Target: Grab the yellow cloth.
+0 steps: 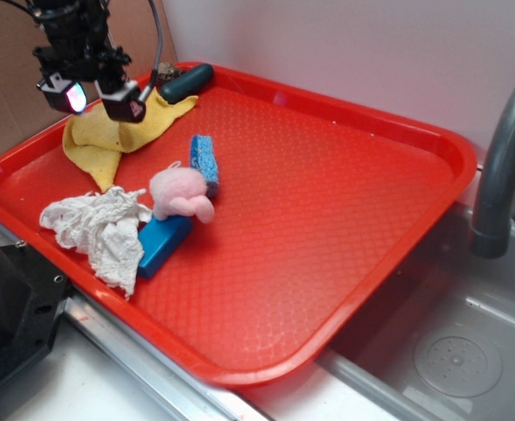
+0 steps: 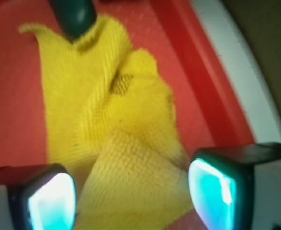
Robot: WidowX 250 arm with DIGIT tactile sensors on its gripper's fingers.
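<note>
In the exterior view, you see the red tray (image 1: 345, 202) set beside a sink (image 1: 450, 351) with a grey faucet (image 1: 503, 167) at the right. The yellow cloth (image 1: 108, 140) lies crumpled in the tray's far left corner, one tail running down toward the white lacy rag (image 1: 95, 230). Your gripper (image 1: 103, 98) hangs right above the cloth, its two fingers spread apart with the fabric below the gap; whether the fingertips touch the cloth is hard to tell from here. A dark green handle-like object (image 1: 185, 82) rests at the tray's far rim, its end on the cloth's edge. Nearer the middle, a pink fluffy puff (image 1: 180, 195) sits between a blue sponge (image 1: 206, 162) standing on edge and a blue block (image 1: 162, 246) lying flat, touching the block.

In the wrist view, you look down past both fingertips (image 2: 51, 201), which show glowing cyan pads at the bottom left and right. The jaws stand open and hold nothing. The yellow cloth (image 2: 106, 124) fills the space between and ahead of them, folded and bunched on the red tray (image 2: 188, 72). The dark green object (image 2: 75, 17) sits at the cloth's far edge.
</note>
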